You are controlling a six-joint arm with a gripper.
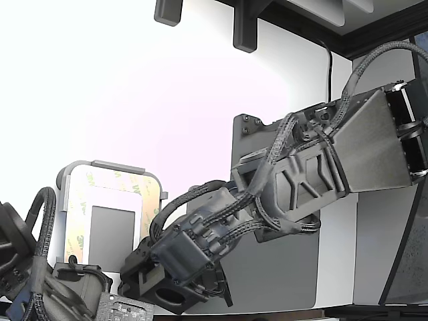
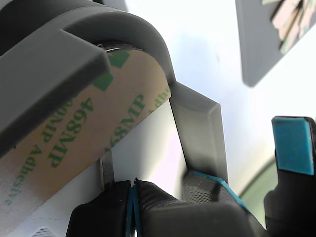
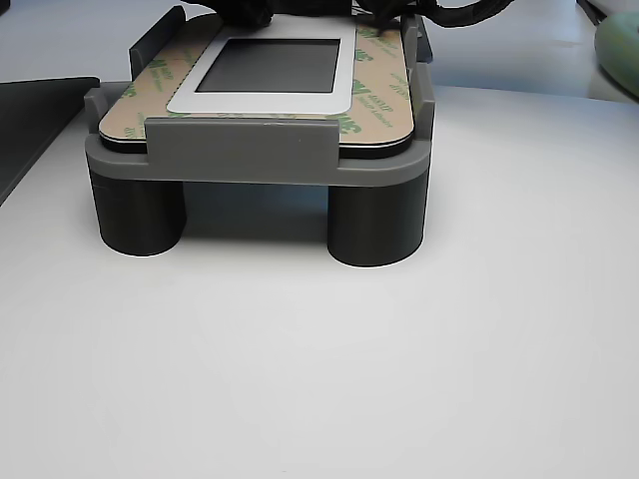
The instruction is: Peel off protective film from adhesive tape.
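The protective film (image 3: 150, 85) covers the adhesive tape (image 3: 384, 95) on every side of the frame that shows, so the peeling looks barely begun, if begun at all. The part sits in a grey tray (image 3: 250, 150) on 2 visible round legs, upper centre of the other view and lower left of the exterior view, on the white desk (image 3: 399, 379). In the wrist view the claw (image 2: 133, 195) appears at the lower centre, its fingertips pressed together at the film's edge; whether they pinch any film I cannot tell. Lifting a corner and pulling each strip away remains.
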